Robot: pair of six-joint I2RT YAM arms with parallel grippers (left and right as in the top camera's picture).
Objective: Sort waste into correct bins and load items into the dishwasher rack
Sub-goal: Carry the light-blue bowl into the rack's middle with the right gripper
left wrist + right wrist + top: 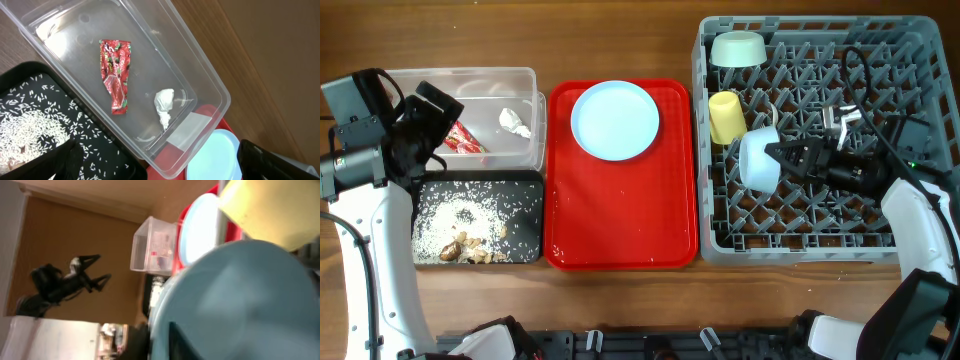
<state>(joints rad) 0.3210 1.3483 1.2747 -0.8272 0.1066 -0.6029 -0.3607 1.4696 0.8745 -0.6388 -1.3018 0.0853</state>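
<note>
At the tips of the right pincer (782,157), inside the grey rack (910,60), lies one small light-blue bowl (757,158); whether the jaws clamp its rim cannot be told. Just past the bowl: one yellow cup (725,117), one pale green bowl (738,47). Below the left pincer (432,128), spread wide, one clear tub (210,85) holds one red wrapper (115,75) and one tissue scrap (164,106); one black tray (525,238) beside it carries rice (460,215).

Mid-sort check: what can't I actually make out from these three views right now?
- Right gripper at small light-blue plastic bowl: grip unclear; right wrist view blurred, bowl fills its lower right.
- White item in grey lattice plastic rack: overhead, too small to identify.
- Left end of clear plastic tub: overhead, left gripper covers it.
</note>
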